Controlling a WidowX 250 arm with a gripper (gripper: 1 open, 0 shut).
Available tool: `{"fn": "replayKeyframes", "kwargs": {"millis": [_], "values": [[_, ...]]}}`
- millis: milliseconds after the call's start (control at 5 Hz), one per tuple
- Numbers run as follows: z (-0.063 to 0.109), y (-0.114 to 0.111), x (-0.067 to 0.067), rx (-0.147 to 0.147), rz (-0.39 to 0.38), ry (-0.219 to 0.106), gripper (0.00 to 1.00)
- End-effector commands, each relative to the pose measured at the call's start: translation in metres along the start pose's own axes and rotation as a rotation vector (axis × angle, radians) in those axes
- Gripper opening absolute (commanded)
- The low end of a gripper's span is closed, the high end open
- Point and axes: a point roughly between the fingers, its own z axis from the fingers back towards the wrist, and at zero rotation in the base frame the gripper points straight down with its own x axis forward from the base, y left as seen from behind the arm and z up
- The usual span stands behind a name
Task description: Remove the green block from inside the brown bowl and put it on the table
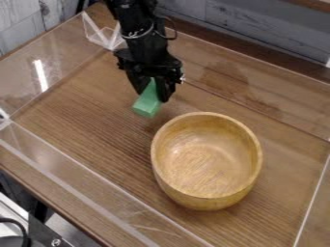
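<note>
The green block [149, 102] hangs tilted just above the table [77, 121], to the upper left of the brown bowl [206, 159]. My black gripper [152, 89] comes down from above and is shut on the block's upper end, one finger on each side. The bowl stands upright with nothing inside; its wood-grain floor shows fully. A small gap separates the block's lower end from the bowl's rim.
Low clear plastic walls [52, 183] run along the table's front and left edges. A grey plank wall [258, 24] rises behind the table. A white cable [100, 34] trails beside the arm.
</note>
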Motion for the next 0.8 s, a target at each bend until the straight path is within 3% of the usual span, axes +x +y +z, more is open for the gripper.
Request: {"fn": "replayKeyframes", "kwargs": {"millis": [0, 400, 600], "values": [[0.01, 0.006, 0.018, 0.014, 0.003, -0.06, 0.0], [0.005, 0.013, 0.024, 0.014, 0.017, -0.052, 0.0], [0.004, 0.012, 0.031, 0.014, 0.014, -0.05, 1.0]]}}
